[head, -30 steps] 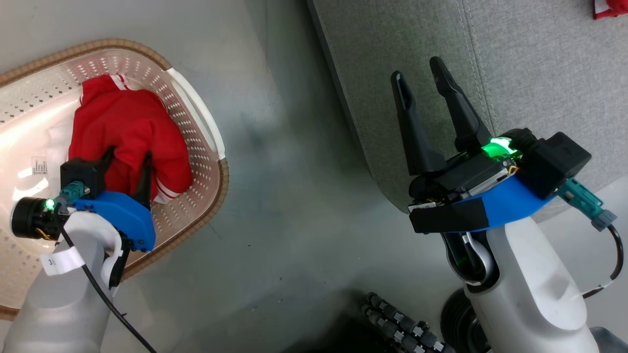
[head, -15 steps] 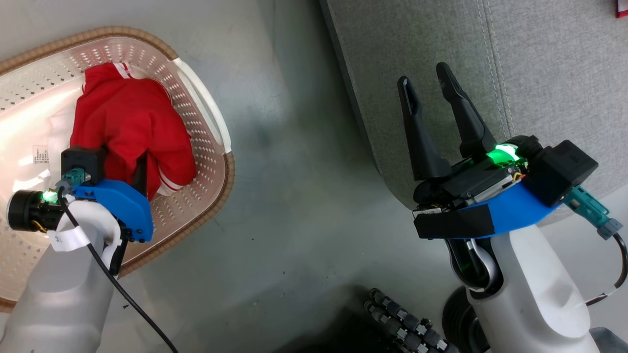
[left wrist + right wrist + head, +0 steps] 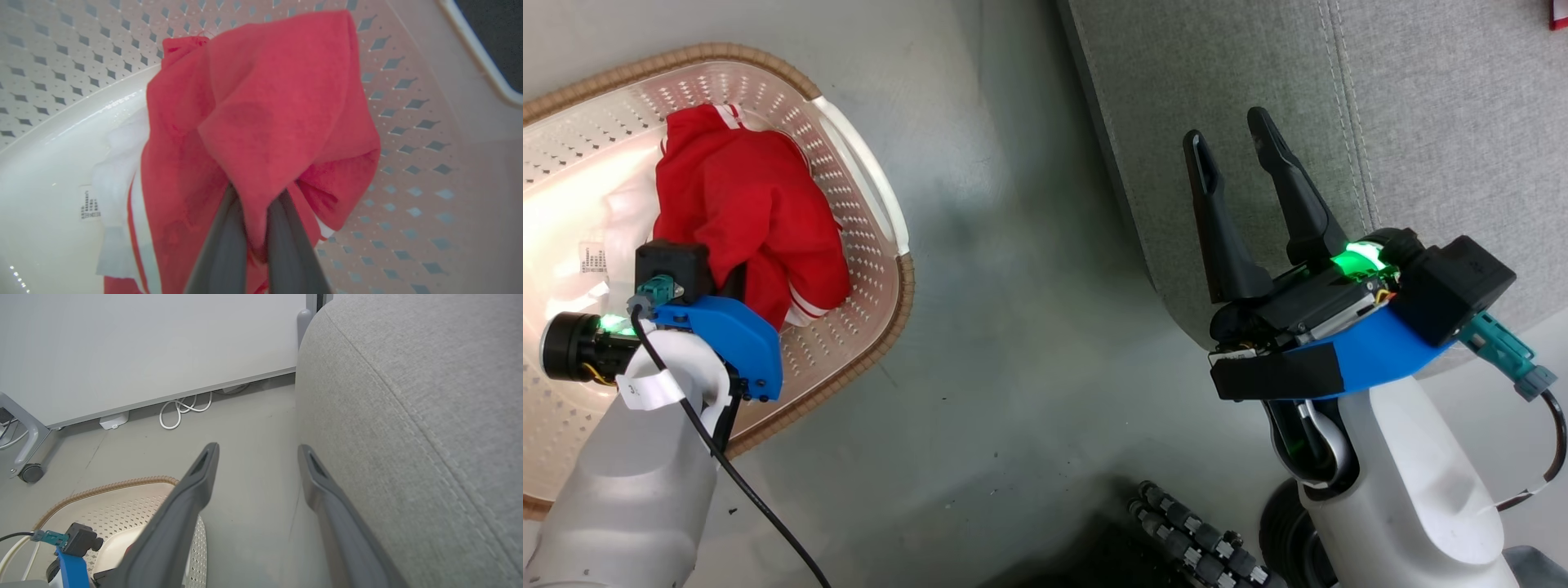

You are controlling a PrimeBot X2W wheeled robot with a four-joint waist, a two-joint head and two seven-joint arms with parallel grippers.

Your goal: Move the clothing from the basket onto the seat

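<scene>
The clothing (image 3: 752,204), bright red with white stripes, lies bunched in the cream perforated basket (image 3: 862,269) on the floor at the left. My left gripper (image 3: 737,282) reaches down into the basket and is shut on a fold of the clothing (image 3: 265,114); in the left wrist view its fingers (image 3: 229,241) pinch the fabric between them, tips hidden. White trim (image 3: 118,171) hangs beside the fold. My right gripper (image 3: 1232,140) stands open and holds nothing, over the rounded edge of the grey seat (image 3: 1421,122). The right wrist view has the right gripper (image 3: 257,451) beside the seat (image 3: 408,396).
Grey floor (image 3: 1013,327) separates basket and seat. A sliver of red fabric (image 3: 1558,12) lies on the seat at the far corner. A black ribbed hose (image 3: 1192,539) sits by my base. Along the white wall are a coiled cable (image 3: 179,412) and a caster (image 3: 30,472).
My left gripper has closed on the red clothing and gathered it slightly. The head camera shifted a little early on. The right arm has held still, open.
</scene>
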